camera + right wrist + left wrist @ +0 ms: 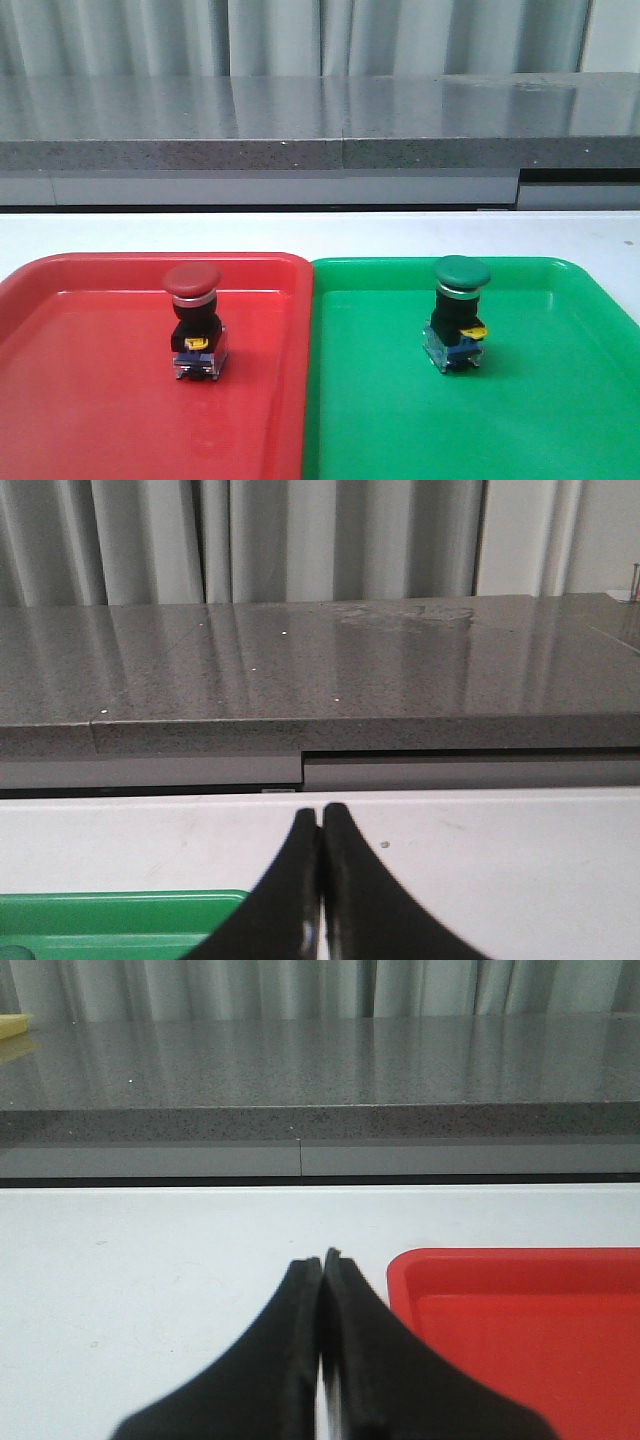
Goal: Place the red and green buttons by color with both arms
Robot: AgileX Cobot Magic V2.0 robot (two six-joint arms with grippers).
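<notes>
On the left, the red button [194, 322] stood upright in the red tray [90, 400], cap up, long axis vertical, yellow tab facing the camera. To its right the green button [458, 312] stood upright in the green tray [560, 410], its tab turned a little rightward. My left gripper [322, 1260] had its fingers pressed together, empty, over the white table [150, 1280] beside the red tray's corner — my right gripper [320, 815] likewise closed on nothing.

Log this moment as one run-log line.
red button: upright in red tray | green button: upright in green tray | left gripper: shut, empty | right gripper: shut, empty
</notes>
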